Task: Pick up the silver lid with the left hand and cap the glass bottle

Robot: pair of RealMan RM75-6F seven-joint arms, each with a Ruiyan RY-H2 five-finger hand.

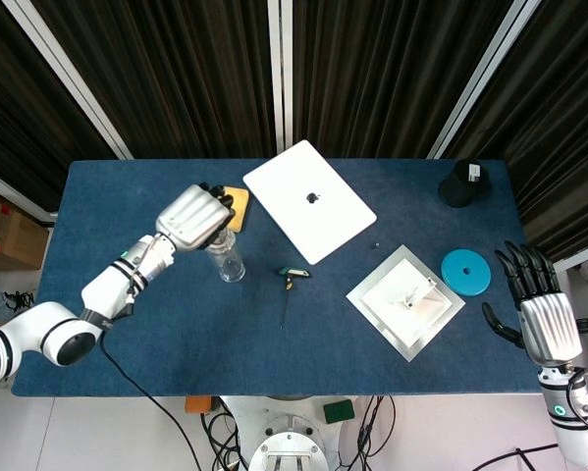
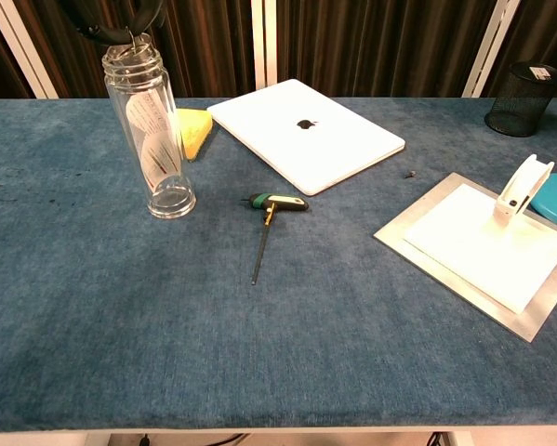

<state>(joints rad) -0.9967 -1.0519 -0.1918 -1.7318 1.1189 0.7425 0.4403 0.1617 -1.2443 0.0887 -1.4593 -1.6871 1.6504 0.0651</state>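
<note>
Silver lid (image 2: 132,44) sits on bottle (image 2: 154,139) under left hand (image 1: 191,217).

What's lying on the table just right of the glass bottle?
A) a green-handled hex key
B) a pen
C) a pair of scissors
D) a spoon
A: a hex key with a green handle lies on the cloth to the right of the bottle, in front of the white laptop.
</note>
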